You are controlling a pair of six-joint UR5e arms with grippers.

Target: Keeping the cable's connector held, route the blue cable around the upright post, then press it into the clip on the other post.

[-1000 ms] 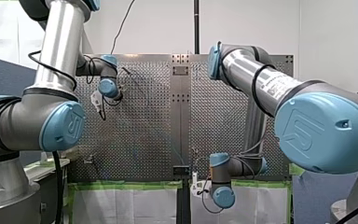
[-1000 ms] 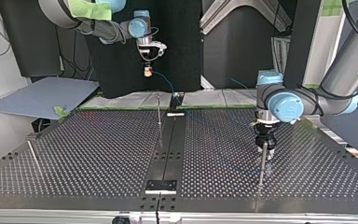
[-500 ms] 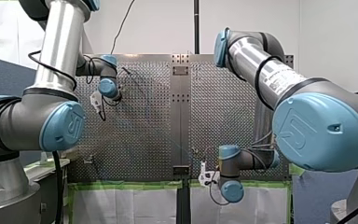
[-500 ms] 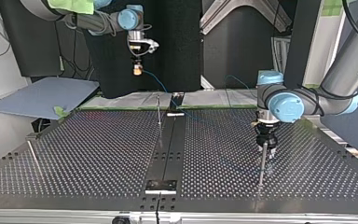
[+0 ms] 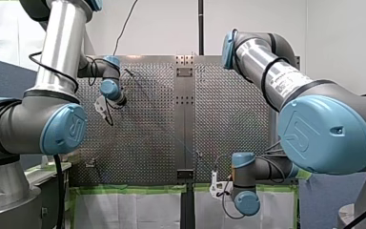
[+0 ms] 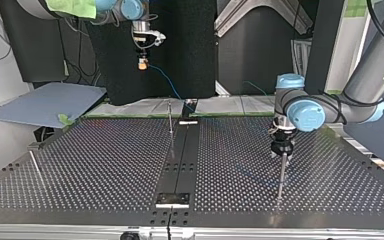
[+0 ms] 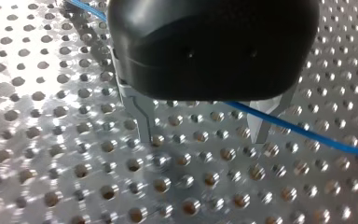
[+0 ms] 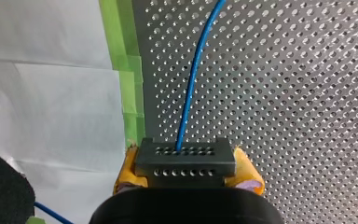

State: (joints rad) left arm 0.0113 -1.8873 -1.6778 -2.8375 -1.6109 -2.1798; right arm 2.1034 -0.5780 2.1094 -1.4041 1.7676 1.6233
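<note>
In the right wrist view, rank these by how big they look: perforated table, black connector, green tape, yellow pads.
1. The perforated table, largest by far.
2. The black connector and the green tape look alike in size. The connector is nearest the camera, so I leave them unranked.
3. The yellow pads, smallest and mostly hidden behind the connector.

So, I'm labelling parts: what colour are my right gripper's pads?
The pads are yellow, clearest in the right wrist view.

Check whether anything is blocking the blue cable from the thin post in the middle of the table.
Nothing visible does. The blue cable runs down from my right hand, which is shut on the connector, to close beside the middle post. Only bare perforated table lies between them.
</note>
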